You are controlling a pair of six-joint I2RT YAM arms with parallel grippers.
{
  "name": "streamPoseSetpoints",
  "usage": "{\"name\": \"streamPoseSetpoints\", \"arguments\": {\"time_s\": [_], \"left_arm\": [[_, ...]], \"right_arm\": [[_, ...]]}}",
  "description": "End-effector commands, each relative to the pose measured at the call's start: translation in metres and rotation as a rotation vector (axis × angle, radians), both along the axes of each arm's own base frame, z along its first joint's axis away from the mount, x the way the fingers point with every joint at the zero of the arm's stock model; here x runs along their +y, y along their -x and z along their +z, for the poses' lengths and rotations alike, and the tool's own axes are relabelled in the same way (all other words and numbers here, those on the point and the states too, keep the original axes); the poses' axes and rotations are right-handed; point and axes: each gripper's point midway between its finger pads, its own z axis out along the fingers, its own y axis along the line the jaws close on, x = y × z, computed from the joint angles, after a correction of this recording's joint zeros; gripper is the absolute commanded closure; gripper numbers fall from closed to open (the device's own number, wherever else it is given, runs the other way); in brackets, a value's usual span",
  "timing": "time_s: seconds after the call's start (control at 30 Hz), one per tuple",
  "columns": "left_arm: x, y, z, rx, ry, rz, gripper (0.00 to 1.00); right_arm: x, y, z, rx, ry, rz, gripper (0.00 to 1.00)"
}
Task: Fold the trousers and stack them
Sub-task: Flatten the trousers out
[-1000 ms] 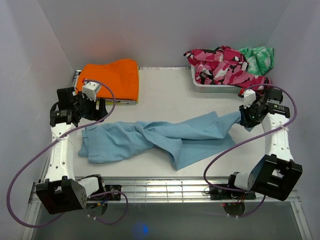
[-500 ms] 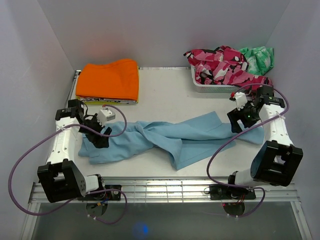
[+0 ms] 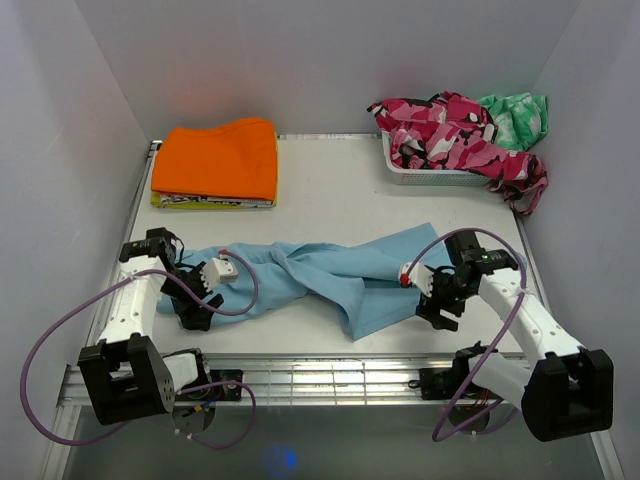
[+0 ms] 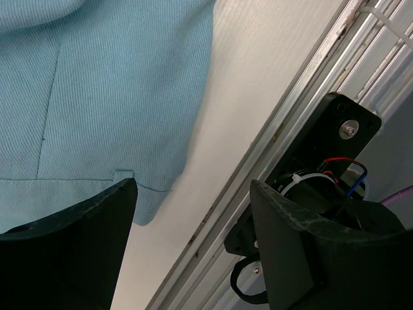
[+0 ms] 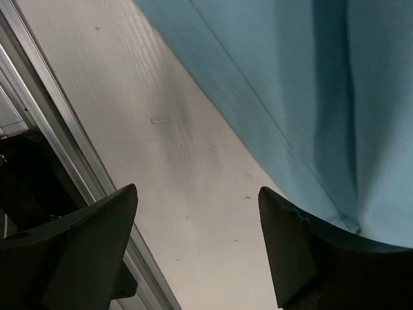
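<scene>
Now, blue trousers [image 3: 330, 268] sprawled, left claw [image 4: 191, 194] spread over waistband corner, right claw [image 5: 197, 197] spread, seemingly by hem

No text, label, brand or number is legible anywhere (the arms included).

Blue trousers [image 4: 110, 97] beyond spread pincer [image 4: 193, 239]

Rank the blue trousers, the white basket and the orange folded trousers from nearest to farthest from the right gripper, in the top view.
1. blue trousers, just left of the right gripper, mid-table.
2. white basket, far right corner.
3. orange folded trousers, far left corner.
</scene>
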Motion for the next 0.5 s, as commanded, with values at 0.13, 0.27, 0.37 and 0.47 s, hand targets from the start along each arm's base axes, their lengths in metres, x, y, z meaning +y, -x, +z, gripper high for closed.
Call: {"name": "streamPoseSetpoints", "arguments": {"time_s": [0.13,0.27,0.37,0.47], "left_arm": [[-0.007,0.008,0.002,0.043,0.040,0.000,0.19],[-0.004,0.003,-0.004,0.012,0.024,0.012,0.18],[-0.002,-0.004,-0.007,-0.030,0.009,0.012,0.19],[-0.003,-0.002,-0.009,-0.029,0.017,0.002,0.19]], "right_arm": [[0.003,-0.020,-0.044,-0.055,0.083,0.149,0.10],[-0.002,-0.031,-0.069,-0.079,0.146,0.155,0.15],[-0.004,-0.043,-0.080,-0.115,0.175,0.140,0.23],[-0.004,-0.046,-0.087,-0.105,0.187,0.127,0.49]]}}
